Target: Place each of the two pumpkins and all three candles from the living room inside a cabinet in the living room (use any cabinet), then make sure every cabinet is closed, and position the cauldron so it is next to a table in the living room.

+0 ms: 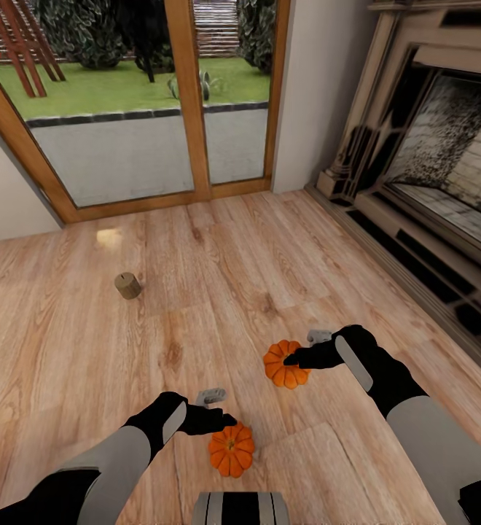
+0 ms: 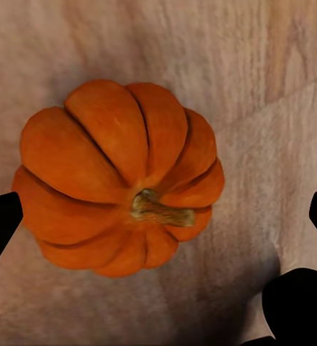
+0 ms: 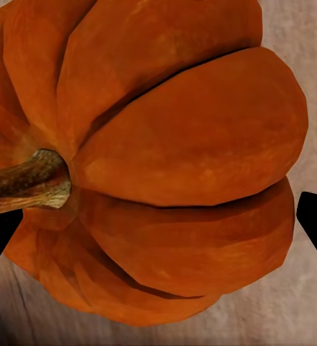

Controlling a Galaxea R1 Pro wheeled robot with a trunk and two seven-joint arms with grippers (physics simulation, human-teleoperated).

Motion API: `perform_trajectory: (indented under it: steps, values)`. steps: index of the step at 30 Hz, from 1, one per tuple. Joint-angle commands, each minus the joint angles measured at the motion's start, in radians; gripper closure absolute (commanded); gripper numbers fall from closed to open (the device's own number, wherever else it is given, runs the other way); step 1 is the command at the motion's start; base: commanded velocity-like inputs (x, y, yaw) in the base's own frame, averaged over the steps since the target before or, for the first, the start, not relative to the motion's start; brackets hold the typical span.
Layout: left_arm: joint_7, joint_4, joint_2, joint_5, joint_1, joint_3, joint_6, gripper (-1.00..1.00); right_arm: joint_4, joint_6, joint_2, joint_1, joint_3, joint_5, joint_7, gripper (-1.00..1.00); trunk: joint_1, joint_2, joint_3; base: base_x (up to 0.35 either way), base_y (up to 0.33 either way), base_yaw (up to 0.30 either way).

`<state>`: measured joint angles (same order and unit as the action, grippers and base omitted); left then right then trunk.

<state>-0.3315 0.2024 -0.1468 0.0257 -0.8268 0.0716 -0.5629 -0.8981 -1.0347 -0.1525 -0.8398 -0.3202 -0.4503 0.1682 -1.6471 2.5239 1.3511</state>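
From the head view, both arms reach down over the wood floor (image 1: 219, 284), each with its tool above a pumpkin: the left tool (image 1: 222, 421) hangs over the near pumpkin (image 1: 232, 448), just in front of the robot's trunk, and the right tool (image 1: 299, 359) over the far pumpkin (image 1: 284, 364), a little further out and to the right. One candle (image 1: 127, 285) stands upright on the floor well apart from both, toward the glass door (image 1: 153, 102); a fireplace (image 1: 437, 182) lines the right wall. In the left wrist view the near pumpkin (image 2: 122, 180) sits on the boards below a spread tool (image 2: 158, 223), dark fingertips (image 2: 0, 220) showing at either edge, clear of the rind; the stem (image 2: 162, 211) lies tipped to one side. In the right wrist view the far pumpkin (image 3: 158, 158) looms very close, its stem (image 3: 25, 180) out to one side, and the right tool (image 3: 155, 220) is also spread, fingertips (image 3: 315, 216) flanking the fruit without touching that I can make out. Both pumpkins look hard, rigid and light for their size, with smooth, rounded ribs that could let a pad slide off. My judgement is that the safest hold is across the widest girth, pads seated on opposite ribs or in the grooves, not on the thin stem, which gives too little purchase.
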Motion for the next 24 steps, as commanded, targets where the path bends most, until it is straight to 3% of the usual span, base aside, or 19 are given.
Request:
perform_trajectory:
  steps: [1, 10, 17, 24]
  values:
    - [0.002, 0.002, -0.001, 0.002, 0.0, 0.007, -0.008, -1.0, -0.001, -0.002, -0.001, -0.001, -0.002, 0.009, 0.01, 1.0, 0.0, 0.001, 0.005, 0.0, 0.0, 0.0]
    - [0.016, 0.002, -0.001, 0.001, 0.0, 0.007, -0.008, -1.0, 0.0, -0.002, -0.001, -0.001, -0.002, 0.009, 0.01, 1.0, -0.001, 0.001, 0.012, 0.0, 0.0, 0.0]
    - [0.063, 0.001, -0.001, 0.002, 0.0, 0.008, -0.009, -1.0, 0.001, -0.002, -0.001, -0.001, -0.002, 0.009, 0.01, 1.0, -0.001, 0.001, 0.012, 0.0, 0.0, 0.0]
    - [0.076, -0.001, -0.002, 0.002, 0.0, 0.008, -0.009, -1.0, 0.001, -0.002, -0.001, -0.001, -0.002, 0.009, 0.01, 1.0, -0.004, 0.003, 0.039, 0.0, 0.0, 0.0]
